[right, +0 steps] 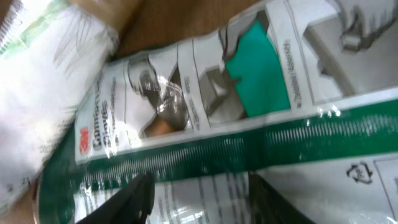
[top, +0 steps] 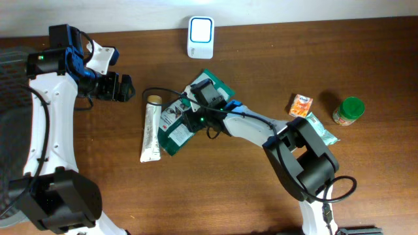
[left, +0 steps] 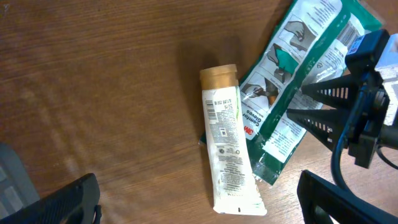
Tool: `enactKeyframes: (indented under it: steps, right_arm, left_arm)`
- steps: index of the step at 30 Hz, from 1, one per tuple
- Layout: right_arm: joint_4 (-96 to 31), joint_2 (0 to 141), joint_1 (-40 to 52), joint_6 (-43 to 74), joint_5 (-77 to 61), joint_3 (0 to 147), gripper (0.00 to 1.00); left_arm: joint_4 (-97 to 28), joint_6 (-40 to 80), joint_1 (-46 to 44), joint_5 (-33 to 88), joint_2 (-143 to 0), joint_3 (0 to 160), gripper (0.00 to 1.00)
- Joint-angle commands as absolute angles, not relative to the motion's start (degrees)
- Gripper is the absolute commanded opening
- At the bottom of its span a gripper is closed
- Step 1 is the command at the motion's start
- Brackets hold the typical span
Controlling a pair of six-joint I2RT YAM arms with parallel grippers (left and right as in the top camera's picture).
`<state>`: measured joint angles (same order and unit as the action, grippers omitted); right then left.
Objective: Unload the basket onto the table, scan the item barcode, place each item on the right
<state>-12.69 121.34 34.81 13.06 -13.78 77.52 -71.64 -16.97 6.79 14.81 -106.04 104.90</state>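
early yet: the green glove packet (top: 171, 130) lies mid-table beside a tube (top: 151, 130), nearer than the white scanner (top: 200, 37), right gripper (right: 199, 190) over it, jaws half apart, grip unclear; left gripper (top: 124, 87) gapes idle; lifting and scanning remain

White tube (top: 151, 130) blocks one side of green packet (top: 171, 134).

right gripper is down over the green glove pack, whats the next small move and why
Probably close the right gripper on the green glove pack. Its fingers stand apart just over the pack's film with nothing pinched yet. The pack lies flat beside the white tube, so it likely needs a firm grip before any lift toward the white scanner.
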Motion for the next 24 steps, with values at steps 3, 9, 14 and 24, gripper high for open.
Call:
enactKeyframes:
  steps: [3, 9, 14, 24]
  right_arm:
    - [-31.68, 119.15, 30.85, 14.02, -14.59, 80.42, 0.47]
    - [-56.95, 114.67, 24.38, 20.97, -11.03, 93.32, 0.84]
    - [-53.60, 114.89, 20.93, 21.74, -3.77, 85.08, 0.04]
    - [-16.34, 122.89, 22.35, 30.63, -10.96, 81.21, 0.04]
  left_arm:
    - [-71.68, -17.67, 6.94, 15.64, -104.88, 105.58, 0.99]
    - [-71.68, -17.65, 6.94, 15.64, -104.88, 105.58, 0.99]
    - [-71.68, -17.65, 6.94, 15.64, -104.88, 105.58, 0.99]
    - [-71.68, -17.65, 6.94, 15.64, -104.88, 105.58, 0.99]
